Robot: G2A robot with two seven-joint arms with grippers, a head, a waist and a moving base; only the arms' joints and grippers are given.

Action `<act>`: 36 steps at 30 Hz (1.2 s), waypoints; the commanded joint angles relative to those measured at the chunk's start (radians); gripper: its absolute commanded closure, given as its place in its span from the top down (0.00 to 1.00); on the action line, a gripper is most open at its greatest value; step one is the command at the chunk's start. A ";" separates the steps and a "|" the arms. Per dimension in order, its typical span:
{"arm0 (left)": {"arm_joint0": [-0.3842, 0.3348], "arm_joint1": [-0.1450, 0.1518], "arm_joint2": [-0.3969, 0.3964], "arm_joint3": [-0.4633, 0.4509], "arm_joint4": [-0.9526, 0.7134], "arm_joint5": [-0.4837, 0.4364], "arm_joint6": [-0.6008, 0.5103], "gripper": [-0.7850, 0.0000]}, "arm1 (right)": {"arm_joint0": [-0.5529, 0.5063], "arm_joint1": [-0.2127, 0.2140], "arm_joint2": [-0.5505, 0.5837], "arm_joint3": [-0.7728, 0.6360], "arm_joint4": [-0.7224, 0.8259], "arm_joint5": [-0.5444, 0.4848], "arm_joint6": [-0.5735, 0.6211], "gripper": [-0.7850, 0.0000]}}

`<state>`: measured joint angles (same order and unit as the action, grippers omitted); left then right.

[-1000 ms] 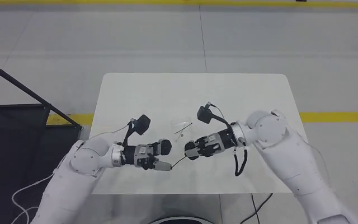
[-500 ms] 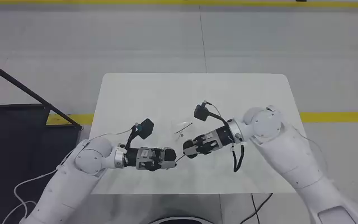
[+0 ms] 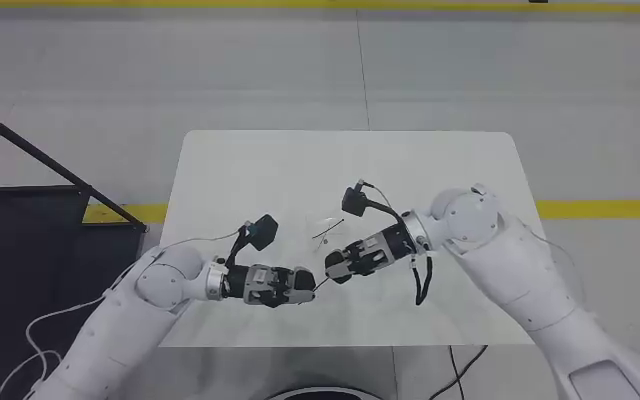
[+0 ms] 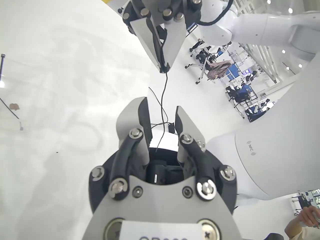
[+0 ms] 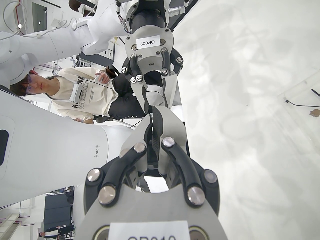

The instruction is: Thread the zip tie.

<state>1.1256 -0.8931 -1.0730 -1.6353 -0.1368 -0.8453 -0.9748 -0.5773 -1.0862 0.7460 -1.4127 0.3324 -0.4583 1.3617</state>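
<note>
Left end effector (image 4: 161, 104) is sitting just a little closer to the right end effector (image 4: 164, 69) than it was a second ago. Back then only a slightly wider gap was lying between the two. Now their tips are almost meeting over the front part of the white surface (image 3: 420, 170). The right one is also reaching a little more toward the left one.

The right end effector is squeezing tight on one end of the zip tie (image 4: 164, 88). The left end effector is loose, with its two fingers (image 4: 130, 121) spread apart. The zip tie is passing through the gap between them without being pinched.

The zip tie is hanging in the air between the two end effectors. Its long side is running from one to the other, and its free end is pointing into the left one. It is bending just a little along the way.

The zip tie is looking thin, black and bendy, like a stiff string. The fingers are looking like flat grey wedges with dark pads (image 4: 146, 123) inside and round shiny bolts (image 4: 135, 133) behind. The surface is looking smooth and white. Farther back, a see-through plastic piece (image 3: 322, 222) is lying on it. A second zip tie (image 5: 300, 105) is lying on or in that piece; I cannot tell which.
</note>
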 commanded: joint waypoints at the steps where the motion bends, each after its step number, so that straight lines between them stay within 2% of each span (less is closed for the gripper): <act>1: -0.007 0.003 0.010 0.004 -0.003 -0.003 0.003 0.37 | 0.004 0.000 -0.006 0.001 0.000 0.000 0.000 0.00; 14: -0.038 0.016 0.053 0.028 -0.016 -0.015 0.015 0.31 | 0.028 -0.003 -0.032 0.013 0.006 -0.001 -0.001 0.00; 18: -0.044 0.018 0.060 0.033 -0.019 -0.017 0.017 0.21 | 0.032 -0.004 -0.037 0.016 0.006 -0.002 -0.002 0.00; 22: -0.048 0.021 0.066 0.035 -0.020 -0.020 0.020 0.00 | 0.034 -0.004 -0.041 0.017 0.007 -0.004 -0.004 0.00; 31: -0.056 0.023 0.074 0.047 -0.027 -0.026 0.027 0.00 | 0.040 -0.004 -0.048 0.020 0.008 -0.005 -0.005 0.00; 32: -0.056 0.024 0.072 0.052 -0.030 -0.024 0.032 0.00 | 0.040 -0.004 -0.048 0.020 0.009 -0.005 -0.005 0.11; 33: -0.056 0.023 0.071 0.053 -0.029 -0.022 0.036 0.00 | 0.040 -0.004 -0.049 0.021 0.010 -0.005 -0.005 0.42; 34: -0.055 0.023 0.069 0.056 -0.032 -0.019 0.044 0.00 | 0.041 -0.004 -0.048 0.021 0.012 -0.004 -0.004 0.49; 35: -0.054 0.023 0.067 0.057 -0.033 -0.016 0.052 0.00 | 0.041 -0.004 -0.046 0.023 0.013 -0.006 -0.006 0.86; 36: -0.053 0.023 0.065 0.058 -0.034 -0.016 0.058 0.00 | 0.040 -0.003 -0.044 0.023 0.015 -0.007 -0.007 0.95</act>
<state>1.0710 -0.8700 -1.0058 -1.5784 -0.1697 -0.8625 -0.9255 -0.5367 -1.0901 0.6992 -1.3901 0.3454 -0.4638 1.3562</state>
